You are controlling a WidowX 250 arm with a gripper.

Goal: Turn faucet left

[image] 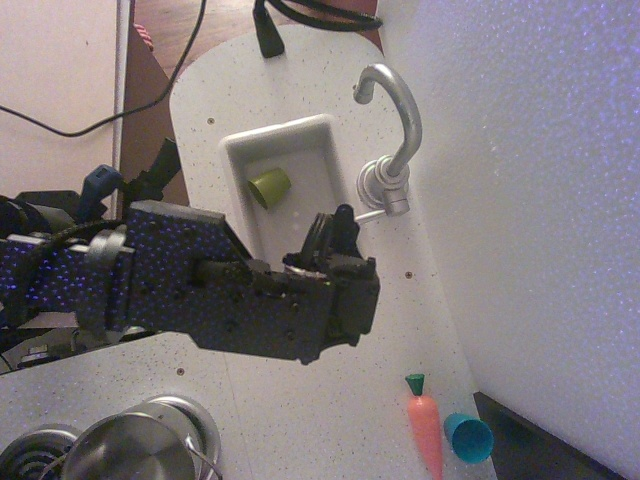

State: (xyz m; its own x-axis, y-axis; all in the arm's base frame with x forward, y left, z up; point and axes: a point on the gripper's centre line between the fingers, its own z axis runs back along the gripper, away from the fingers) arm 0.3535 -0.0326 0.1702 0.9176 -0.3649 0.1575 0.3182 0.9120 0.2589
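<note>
Faucet (392, 130) at right rim of white sink (240, 150), against the white wall, on speckled counter (330, 420). Ribbed round base near sink's right edge; thin side lever (370, 213) sticking out toward gripper. Gooseneck rising from base, arcing to far side, long axis running near-to-far along sink edge, outlet tip hooked left over counter just beyond sink's far rim.

Gripper (335, 228) just beside lever tip, over sink's near right corner; touching or apart, cannot tell. Fingers dark, bunched, seen end-on; open or closed not readable.

Handling guess: rigid metal-look toy tap, light, smooth and likely slippery on the curve; swivels at base, no lifting needed. Best contact probably a sideways push on the gooseneck's upper arc, where leverage is greatest. Lever thin, easy to slip off.

Also present: green cup (270, 186) in sink, carrot (426, 425) and blue cup (467, 437) near right, steel pot (130, 450) near left.
</note>
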